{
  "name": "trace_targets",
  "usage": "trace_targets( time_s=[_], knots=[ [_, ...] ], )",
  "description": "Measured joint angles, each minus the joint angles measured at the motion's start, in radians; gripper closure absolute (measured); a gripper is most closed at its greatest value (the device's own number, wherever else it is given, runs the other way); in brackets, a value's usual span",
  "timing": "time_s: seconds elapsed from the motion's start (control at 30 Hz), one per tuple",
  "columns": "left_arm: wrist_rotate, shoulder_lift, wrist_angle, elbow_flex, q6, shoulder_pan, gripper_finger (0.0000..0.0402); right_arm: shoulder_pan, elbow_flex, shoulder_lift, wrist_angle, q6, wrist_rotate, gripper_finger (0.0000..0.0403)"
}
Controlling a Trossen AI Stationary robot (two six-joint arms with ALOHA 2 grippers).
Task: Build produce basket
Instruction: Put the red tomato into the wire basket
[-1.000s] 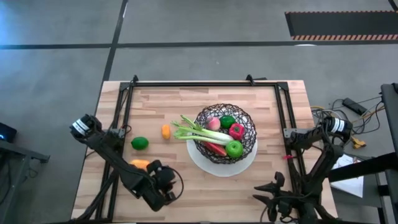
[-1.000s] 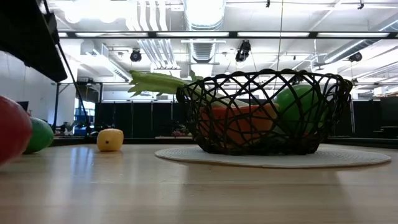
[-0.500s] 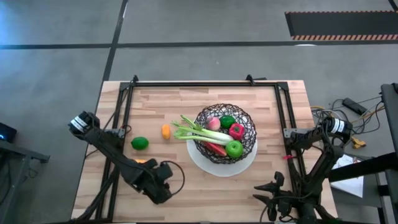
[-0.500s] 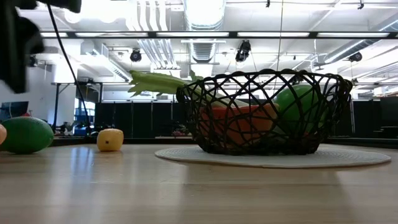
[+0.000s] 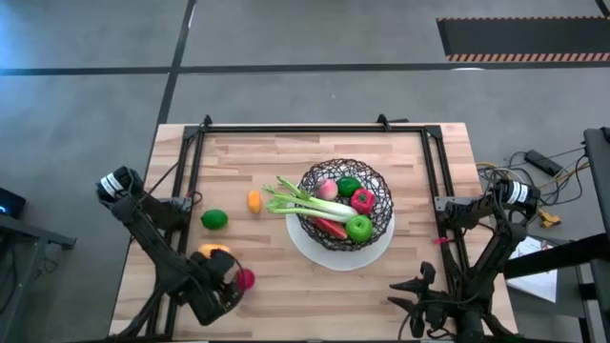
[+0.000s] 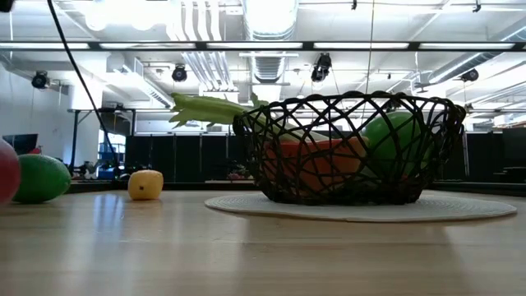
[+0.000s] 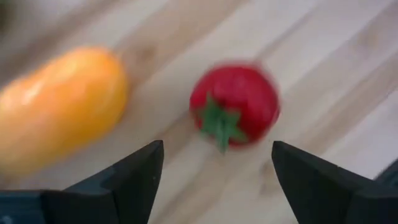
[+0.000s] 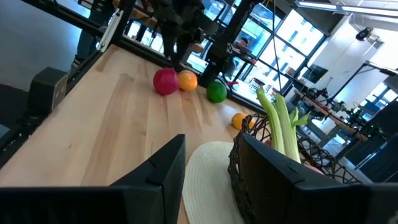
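Observation:
The black wire basket [image 5: 345, 205] stands on a white plate [image 5: 303, 246] and holds a peach, a red pepper [image 5: 362, 200], a green apple [image 5: 358, 227] and more. A celery stalk [image 5: 286, 200] lies over its left rim. A strawberry [image 5: 245, 278] lies on the table just beyond the fingertips of my open left gripper [image 7: 216, 149], apart from them, with an orange piece [image 7: 59, 109] beside it. My right gripper [image 8: 212, 140] waits open at the near right corner with nothing between its fingers.
A lime [image 5: 214, 219] and a small orange piece [image 5: 254, 200] lie on the wood left of the basket. A black frame rail [image 5: 315, 127] runs along the table's far edge and down both sides. Bare wood lies in front of the plate.
My left gripper has opened and drawn back toward the table's near left corner. The strawberry now lies on the table next to the orange piece.

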Motion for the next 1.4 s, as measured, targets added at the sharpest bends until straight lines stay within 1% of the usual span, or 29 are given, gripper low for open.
trace_targets(
  time_s=[0.07,0.1,0.2,0.37,0.47,0.57,0.97,1.27,1.4],
  knots=[
    [-0.085,0.000,0.036,-0.027,0.000,-0.001,0.0118,0.000,0.000,0.000,-0.007,0.015,0.000,0.0264],
    [-0.100,0.000,0.056,-0.045,0.003,0.000,0.0118,0.000,0.000,0.000,-0.011,0.019,0.000,0.0264],
    [-0.119,0.000,0.122,-0.105,0.003,0.003,0.0118,0.000,0.000,0.000,-0.014,0.019,0.000,0.0264],
    [-0.141,0.001,0.294,-0.192,0.024,0.005,0.0118,0.000,0.000,0.000,-0.015,0.015,0.000,0.0264],
    [-0.175,0.001,0.398,-0.233,0.068,0.004,0.0118,0.000,0.000,0.000,-0.015,0.014,0.000,0.0264],
    [-0.226,0.001,0.459,-0.262,0.085,0.006,0.0118,0.000,0.000,0.000,-0.015,0.014,0.000,0.0264],
    [-0.354,0.030,0.486,-0.282,0.144,0.013,0.0118,0.000,0.000,0.000,-0.015,0.015,0.000,0.0264],
    [-0.453,0.056,0.551,-0.284,0.281,0.022,0.0118,0.000,0.000,0.000,-0.015,0.015,0.000,0.0264],
    [-0.484,0.056,0.585,-0.284,0.390,0.042,0.0118,0.000,0.000,0.000,-0.015,0.015,0.000,0.0264]
  ],
)
